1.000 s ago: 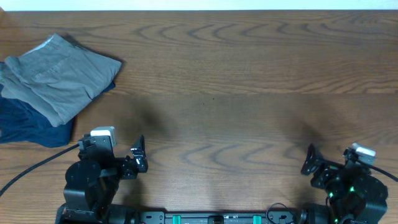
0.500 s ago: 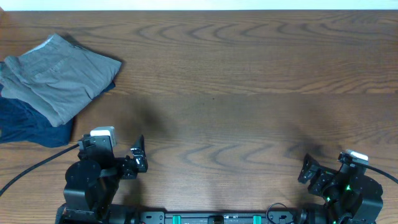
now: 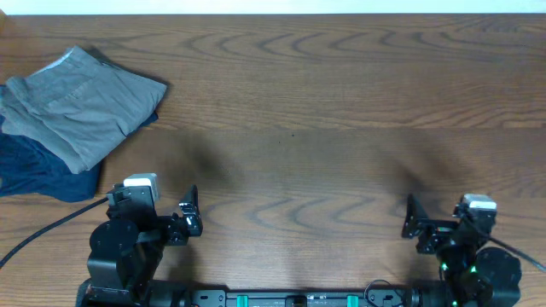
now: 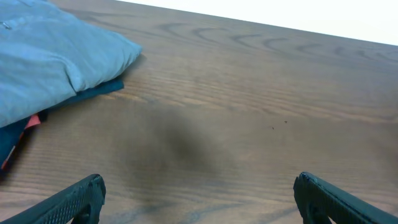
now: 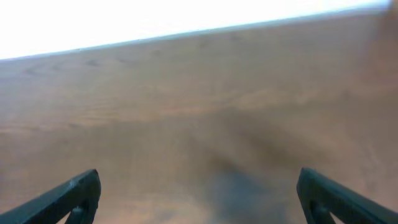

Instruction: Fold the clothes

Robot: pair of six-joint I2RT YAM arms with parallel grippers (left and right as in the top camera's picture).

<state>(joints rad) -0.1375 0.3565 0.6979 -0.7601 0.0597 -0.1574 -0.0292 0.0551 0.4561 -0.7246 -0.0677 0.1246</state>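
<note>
The grey shorts [image 3: 81,107] lie folded at the far left corner of the bench [image 3: 307,94], well apart from both arms. They rest on top of a dark blue garment [image 3: 43,175], which shows from under them on the near side and reaches the left edge. The folded shorts are turned at an angle to the bench edges. One corner points right, toward the middle of the bench, and another points to the far edge. The folded shape is almost as wide as it is long, so I cannot tell the long axis for sure. In the left wrist view the shorts [image 4: 56,59] look smooth and puffy, the dark garment [image 4: 93,90] shows as a thin strip below them, and a small red patch [image 4: 34,119] shows at its edge.

The left gripper [image 3: 189,213] is at the near edge on the left side, with its fingers [image 4: 87,193] wide apart above bare wood. The right gripper [image 3: 417,226] is at the near edge on the right side. Its fingers [image 5: 84,186] are also wide apart and hold nothing. A black cable [image 3: 43,226] runs from the left arm toward the left edge.
</note>
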